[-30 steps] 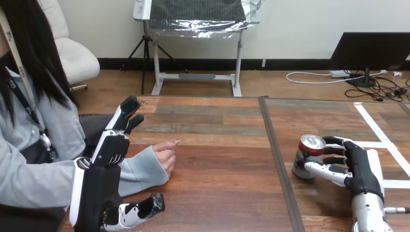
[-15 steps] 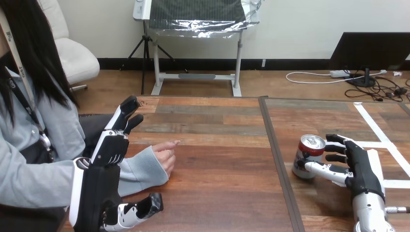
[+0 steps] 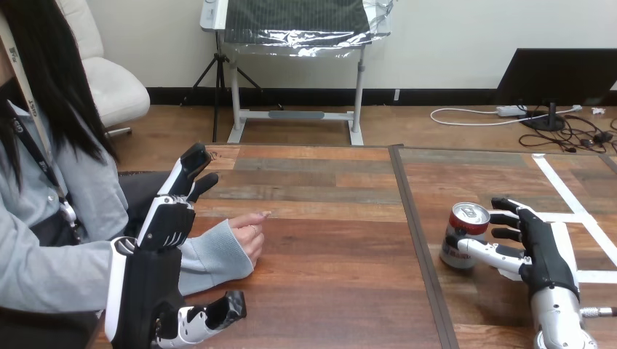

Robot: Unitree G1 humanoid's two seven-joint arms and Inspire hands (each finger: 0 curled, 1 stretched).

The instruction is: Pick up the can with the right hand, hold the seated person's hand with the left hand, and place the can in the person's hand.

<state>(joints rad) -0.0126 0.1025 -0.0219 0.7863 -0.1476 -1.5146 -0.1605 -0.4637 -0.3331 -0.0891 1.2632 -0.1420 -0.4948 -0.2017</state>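
Can upright on the desk, lower right of frame, just left of the right robot hand. That hand is released, with fingers spread and nearly straight beside the can's top and the thumb reaching toward its lower side. Left robot hand, lower left, also released, fingers straight and raised over the person's grey sleeve; the person's hand rests on the desk left of centre, well apart from the can.

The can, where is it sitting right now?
In the head view, the can stands upright on the right half of the table, just right of the dark seam, with the robot's right hand close beside it.
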